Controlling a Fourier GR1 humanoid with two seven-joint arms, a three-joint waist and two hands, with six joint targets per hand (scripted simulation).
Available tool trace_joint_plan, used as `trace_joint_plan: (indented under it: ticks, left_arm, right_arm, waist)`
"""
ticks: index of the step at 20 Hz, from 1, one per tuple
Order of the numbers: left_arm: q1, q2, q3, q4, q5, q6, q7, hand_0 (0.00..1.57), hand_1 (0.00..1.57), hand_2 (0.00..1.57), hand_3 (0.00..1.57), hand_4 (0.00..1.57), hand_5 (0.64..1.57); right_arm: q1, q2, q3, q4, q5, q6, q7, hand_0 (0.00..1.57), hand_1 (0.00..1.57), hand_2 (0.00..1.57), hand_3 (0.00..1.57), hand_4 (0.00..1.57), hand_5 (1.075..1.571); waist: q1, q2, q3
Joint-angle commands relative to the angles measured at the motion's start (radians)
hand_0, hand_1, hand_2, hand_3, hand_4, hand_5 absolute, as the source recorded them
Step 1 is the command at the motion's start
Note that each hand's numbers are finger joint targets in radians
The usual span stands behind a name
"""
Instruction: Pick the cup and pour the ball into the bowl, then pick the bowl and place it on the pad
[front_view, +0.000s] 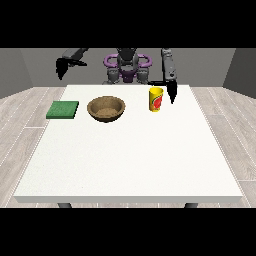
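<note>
Robot hand at the view's right (171, 90), fingers straight and apart, hangs just beside the upright yellow cup (156, 99); best to wrap the cup mid-body, keeping it level before tilting over the bowl (106, 108).

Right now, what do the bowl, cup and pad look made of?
Bowl: likely wood, matte; brown with darker mottled streaks. Cup: probably plastic or coated paper, smooth; flat yellow with a red printed mark. Pad: flat green square with dull surface, maybe foam or fabric; can't tell which.
</note>
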Motion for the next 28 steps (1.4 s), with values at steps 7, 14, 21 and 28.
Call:
trace_joint_plan:
  ticks: [7, 14, 21, 28]
  left_arm:
    - [-0.126, -0.012, 0.008, 0.341, -0.043, 0.043, -0.255, 0.0, 0.0, 0.0, 0.0, 0.0, 1.52]
    - [-0.247, 0.037, 0.06, 0.478, -0.013, 0.091, -0.245, 0.0, 0.0, 0.0, 0.0, 0.0, 1.526]
    - [-0.168, 0.023, 0.017, 0.5, -0.152, 0.329, -0.417, 1.3, 1.3, 1.57, 1.57, 1.43, 1.255]
    - [-0.125, -0.007, -0.041, 0.471, -0.212, 0.378, -0.315, 1.32, 1.32, 1.57, 1.57, 1.5, 1.256]
  right_arm:
    - [-0.05, -0.004, -0.012, 0.069, 0.005, 0.016, -0.052, 0.0, 0.0, 0.0, 0.0, 0.0, 1.571]
    - [-0.021, -0.03, -0.018, 0.1, -0.006, 0.075, -0.065, 0.0, 0.0, 0.0, 0.0, 0.0, 1.571]
    - [-0.064, -0.086, -0.059, 0.068, -0.043, 0.103, -0.062, 0.0, 0.0, 0.0, 0.0, 0.0, 1.57]
    - [-0.021, -0.101, -0.083, 0.134, -0.053, 0.113, -0.019, 0.0, 0.0, 0.0, 0.0, 0.0, 1.57]
  waist:
    - [-0.005, 0.057, 0.0]
    - [-0.038, 0.033, 0.0]
    - [-0.09, 0.114, -0.0002]
    - [-0.053, -0.032, 0.0006]
